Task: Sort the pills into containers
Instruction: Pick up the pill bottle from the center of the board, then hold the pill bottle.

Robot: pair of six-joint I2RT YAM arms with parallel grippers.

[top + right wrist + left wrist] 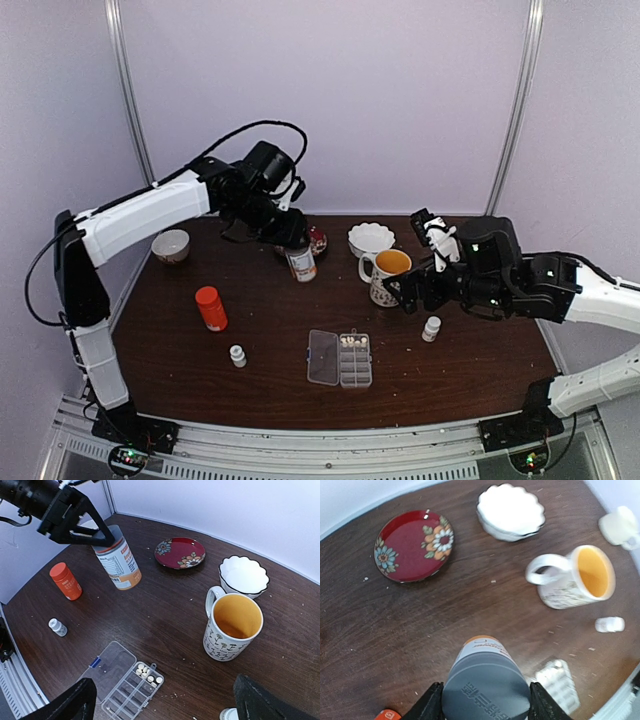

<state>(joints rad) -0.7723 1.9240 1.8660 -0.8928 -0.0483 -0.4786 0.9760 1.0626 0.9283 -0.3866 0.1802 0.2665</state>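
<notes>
Toward the far side of the table, my left gripper (486, 704) has its fingers (433, 704) pressed against opposite sides of the grey cap (486, 687) of an orange-labelled pill bottle (119, 562). The jaws are roughly half spread, so the bottle is gripped by its top. From the right wrist view it leans off upright, and I can't tell whether its base touches the wood. My read is that taking it by the cap leaves the body free, either for carrying it toward the box or for the other arm to brace it while the cap is unscrewed. The left arm is stretched long from its base, reaching in from the left with the wrist bent down over the bottle, just beside the red floral plate (414, 545).

The pill box (125, 699) sits near the front middle, well apart from the bottle. Its lid (112, 664) is swung flat open so the cells are reachable from above. The pills (147, 673) are clustered at one end of the box; I can't tell whether they fill one cell or two.

My right gripper (169, 705) is spread as wide as it goes and holds nothing. That arm comes in from the right, hanging above the table just beside the floral mug (232, 625) and angled down toward the box. I judge this to be a waiting pose.
</notes>
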